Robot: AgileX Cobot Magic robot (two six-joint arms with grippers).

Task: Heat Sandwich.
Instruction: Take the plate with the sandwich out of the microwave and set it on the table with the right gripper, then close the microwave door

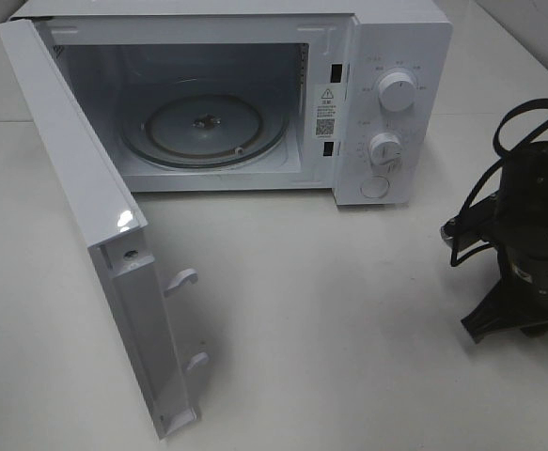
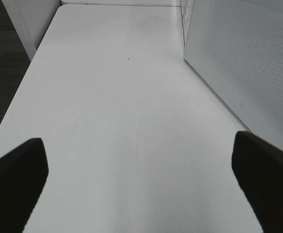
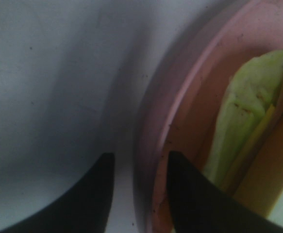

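Microwave (image 1: 255, 94) with its door (image 1: 95, 235) swung fully open stands at the back of the white desk (image 1: 330, 319) in the high view; a glass turntable (image 1: 203, 130) lies inside the cavity, and two dials (image 1: 396, 94) sit on the control panel. Only the dark body of the right arm (image 1: 527, 244) and a sliver of the plate's rim appear there, at the right edge; the sandwich cannot be made out in this view.

Right wrist view supplies what the high view lacks: the right claw (image 3: 139, 194) straddles the rim of a pink plate (image 3: 151, 145), one finger (image 3: 95, 194) outside on the desk, the other inside the plate. The jaws stand partly apart with a gap either side of the rim, so no grip shows. The sandwich (image 3: 248, 111), yellow-green with a brownish layer, lies on the plate just beside the inner finger.

Left wrist view shows the left claw (image 2: 141, 189) spread wide and empty over bare desk, with the microwave's perforated side nearby.
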